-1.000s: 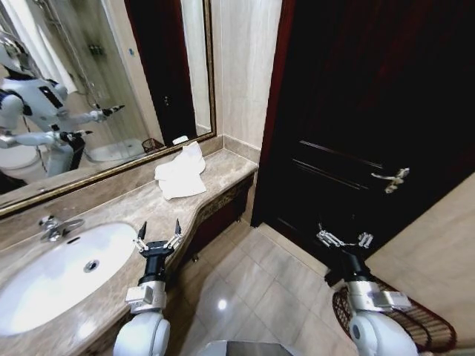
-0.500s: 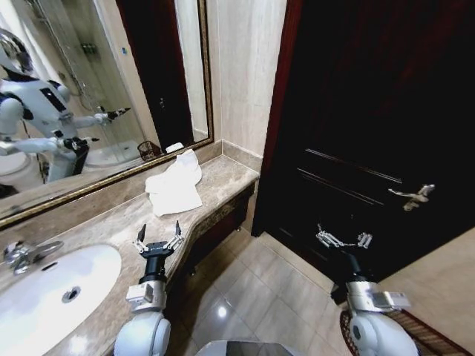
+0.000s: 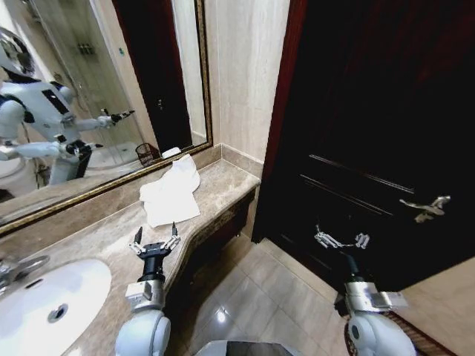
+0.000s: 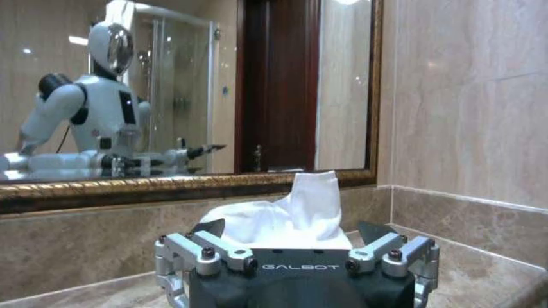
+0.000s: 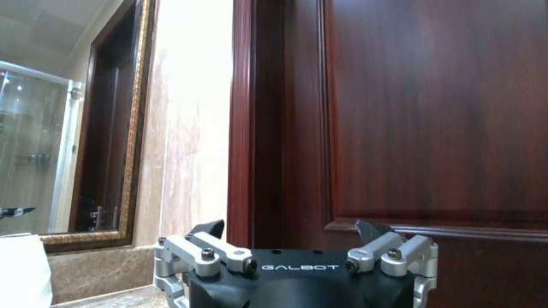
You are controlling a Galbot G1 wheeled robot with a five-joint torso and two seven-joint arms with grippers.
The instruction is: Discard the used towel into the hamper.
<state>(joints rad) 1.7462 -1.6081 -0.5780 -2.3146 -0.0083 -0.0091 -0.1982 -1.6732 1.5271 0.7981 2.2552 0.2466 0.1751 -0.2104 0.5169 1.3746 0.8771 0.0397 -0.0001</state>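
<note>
Marble surface (image 3: 223,185) runs along our left under the gilt-framed mirror (image 3: 89,96), and a dark wooden door (image 3: 371,126) with a metal lever handle (image 3: 427,209) fills the wall ahead and to our right. The white sink (image 3: 48,297) sits at the near left end of the surface, with the tap (image 3: 15,268) just behind it.

The used towel (image 3: 171,194) lies crumpled on the surface near its far end, close under the mirror, one corner standing up; in the left wrist view it (image 4: 287,215) rises right behind the fingers. At the lower right edge of the head view we see only a sliver of the hamper (image 3: 415,334), on the floor behind our right arm.

Our left hand (image 3: 154,242) hovers over the surface edge short of the towel, fingers spread wide and empty. Our right hand (image 3: 341,239) hangs before the door, also spread wide and empty.
</note>
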